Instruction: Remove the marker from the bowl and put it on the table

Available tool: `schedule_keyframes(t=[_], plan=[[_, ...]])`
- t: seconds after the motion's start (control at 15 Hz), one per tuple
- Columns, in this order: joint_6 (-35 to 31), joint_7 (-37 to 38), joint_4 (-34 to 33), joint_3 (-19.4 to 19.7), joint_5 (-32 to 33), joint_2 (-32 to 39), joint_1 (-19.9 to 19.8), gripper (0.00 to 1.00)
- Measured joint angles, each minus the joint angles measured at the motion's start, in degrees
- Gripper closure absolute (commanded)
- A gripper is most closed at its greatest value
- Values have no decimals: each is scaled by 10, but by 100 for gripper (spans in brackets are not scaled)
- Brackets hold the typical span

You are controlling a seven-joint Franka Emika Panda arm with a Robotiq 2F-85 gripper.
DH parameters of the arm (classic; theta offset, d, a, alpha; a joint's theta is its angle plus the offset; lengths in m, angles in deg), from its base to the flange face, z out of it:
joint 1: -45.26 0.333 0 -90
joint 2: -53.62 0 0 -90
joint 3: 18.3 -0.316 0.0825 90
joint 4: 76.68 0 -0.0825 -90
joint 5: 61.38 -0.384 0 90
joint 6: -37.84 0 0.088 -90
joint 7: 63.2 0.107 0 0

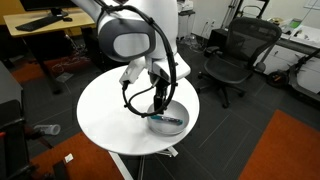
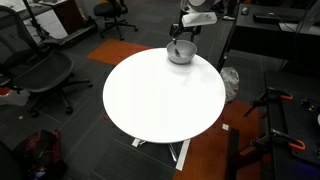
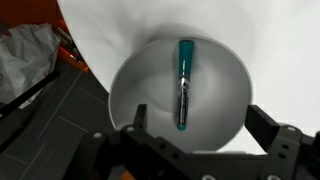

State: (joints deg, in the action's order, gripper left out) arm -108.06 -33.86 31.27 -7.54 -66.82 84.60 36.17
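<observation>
In an exterior view we see the gripper (image 1: 160, 104) hanging just above the bowl (image 1: 172, 125). In an exterior view that bowl sits near the one o'clock edge of the table (image 2: 150, 100). In the wrist view we look between parted fingers (image 3: 137, 125) at the marker (image 3: 184, 80) lying inside the bowl, pointing twelve to six.

The marker (image 3: 184, 85) lies inside the bowl (image 3: 125, 90), tilted against its side. The bowl sits on the table (image 2: 160, 100), close to the edge. The gripper (image 3: 197, 135) hangs right above the bowl. In an exterior view, an office chair (image 1: 235, 55) stands beyond the table.
</observation>
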Motion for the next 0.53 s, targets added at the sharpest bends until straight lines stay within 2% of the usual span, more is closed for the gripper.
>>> schedule_keyframes(t=[0.53], plan=[[21,-2,-78,9,-3,80,-11,0]])
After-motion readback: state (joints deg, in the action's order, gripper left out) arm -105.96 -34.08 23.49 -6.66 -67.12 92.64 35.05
